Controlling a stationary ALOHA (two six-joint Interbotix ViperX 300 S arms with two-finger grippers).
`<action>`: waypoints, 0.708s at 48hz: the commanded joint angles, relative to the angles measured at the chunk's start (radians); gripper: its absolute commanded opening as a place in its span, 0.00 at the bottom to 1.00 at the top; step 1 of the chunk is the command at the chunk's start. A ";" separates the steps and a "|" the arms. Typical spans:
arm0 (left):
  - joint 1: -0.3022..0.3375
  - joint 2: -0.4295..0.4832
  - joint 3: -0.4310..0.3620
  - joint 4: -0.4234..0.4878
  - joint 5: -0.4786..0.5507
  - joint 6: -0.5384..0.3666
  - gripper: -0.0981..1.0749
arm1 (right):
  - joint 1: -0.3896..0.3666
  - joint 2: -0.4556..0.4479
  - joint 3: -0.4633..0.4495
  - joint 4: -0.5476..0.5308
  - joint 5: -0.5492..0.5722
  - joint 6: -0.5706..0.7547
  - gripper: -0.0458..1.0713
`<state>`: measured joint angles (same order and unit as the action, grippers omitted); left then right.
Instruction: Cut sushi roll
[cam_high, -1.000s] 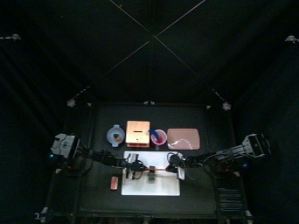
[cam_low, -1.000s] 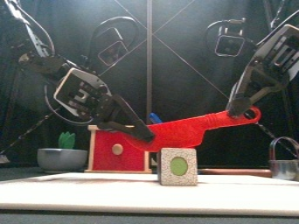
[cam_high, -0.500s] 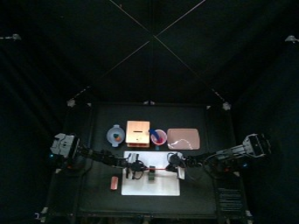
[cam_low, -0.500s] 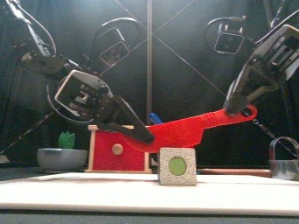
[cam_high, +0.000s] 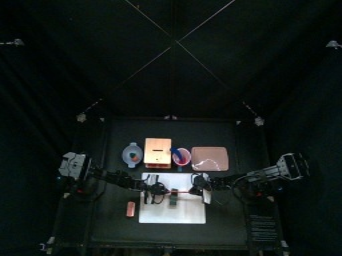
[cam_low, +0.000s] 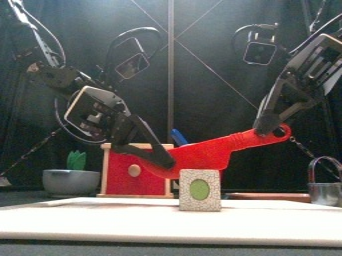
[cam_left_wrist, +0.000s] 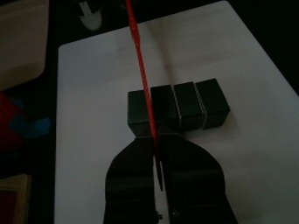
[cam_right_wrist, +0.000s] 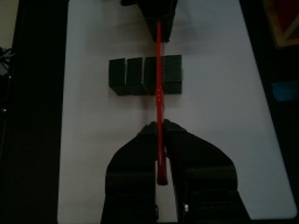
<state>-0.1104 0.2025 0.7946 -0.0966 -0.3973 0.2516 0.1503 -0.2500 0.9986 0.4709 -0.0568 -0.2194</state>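
Observation:
The sushi roll (cam_low: 201, 190) lies on the white board (cam_low: 80, 205), its pale end with a green centre facing the front camera. From the wrists it is a dark short log (cam_left_wrist: 176, 105) (cam_right_wrist: 146, 74) with three grooves across it. A red knife (cam_low: 221, 150) hangs slanted just over the roll's top. My left gripper (cam_low: 158, 155) (cam_left_wrist: 155, 144) is shut on its lower end and my right gripper (cam_low: 271, 128) (cam_right_wrist: 159, 131) is shut on its higher end. In both wrist views the blade (cam_left_wrist: 138, 61) (cam_right_wrist: 156, 87) lines up with one groove. I cannot tell whether it touches the roll.
Behind the board stand a red and wood box (cam_low: 134, 170), a grey bowl (cam_low: 64, 180) with something green in it, and a metal cup (cam_low: 325, 185). From above, the box's wooden top and a pink plate (cam_high: 210, 157) lie at the back.
Both grippers have sunk slightly and the red knife has come down a little toward the roll. The roll has shifted slightly to the left.

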 joint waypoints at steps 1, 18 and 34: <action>0.002 0.002 0.008 0.002 0.037 0.005 0.33 | 0.003 0.014 -0.006 0.000 0.000 0.002 0.39; 0.110 0.003 0.031 0.002 0.091 0.008 0.33 | -0.104 0.101 0.031 -0.052 -0.002 0.000 0.39; 0.101 -0.009 0.020 0.021 0.129 0.003 0.33 | -0.094 0.098 0.018 -0.057 0.003 0.002 0.39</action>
<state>-0.0031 0.2148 0.7915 -0.0767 -0.3007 0.2546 0.0414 -0.1243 1.0124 0.4080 -0.0660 -0.2224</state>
